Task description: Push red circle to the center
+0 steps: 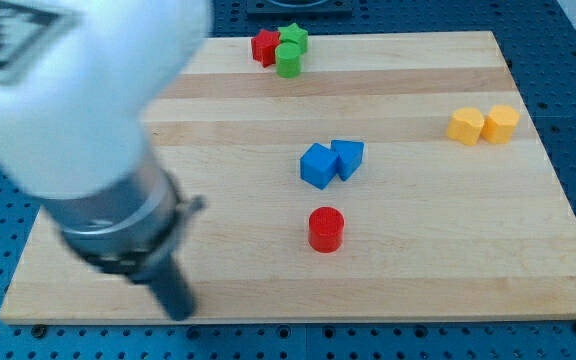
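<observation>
Approach step, no contact yet. Red circle [325,229] sits lower centre of bench [528,250], just below blue blocks [330,162]. My tip [181,312] at lower left, well apart. No hand fitted, bare rod only. Next: get under circle, short nudge upward, blue blocks crowd centre.

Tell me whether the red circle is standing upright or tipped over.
Upright. The red circle shows its flat round top facing up, with its side wall straight below. My tip is far off to the view's left, not touching it.
</observation>
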Controlling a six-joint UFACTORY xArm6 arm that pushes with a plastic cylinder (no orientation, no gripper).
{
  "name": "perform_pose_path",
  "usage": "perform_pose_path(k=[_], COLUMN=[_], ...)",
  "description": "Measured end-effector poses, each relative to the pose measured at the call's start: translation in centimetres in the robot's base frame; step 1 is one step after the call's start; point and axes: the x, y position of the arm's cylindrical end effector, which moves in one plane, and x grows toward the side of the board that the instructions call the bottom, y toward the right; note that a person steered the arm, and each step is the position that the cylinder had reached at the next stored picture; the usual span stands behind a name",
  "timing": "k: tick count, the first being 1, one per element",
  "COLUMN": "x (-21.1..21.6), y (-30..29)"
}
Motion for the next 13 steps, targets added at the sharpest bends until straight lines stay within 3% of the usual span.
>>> perform_pose_path(k=[2,3,7,9,13], x=[-0.8,-3.4,-5.7,-6.6,-10.7], y=[15.9,16.8,10.0,13.3,0.7])
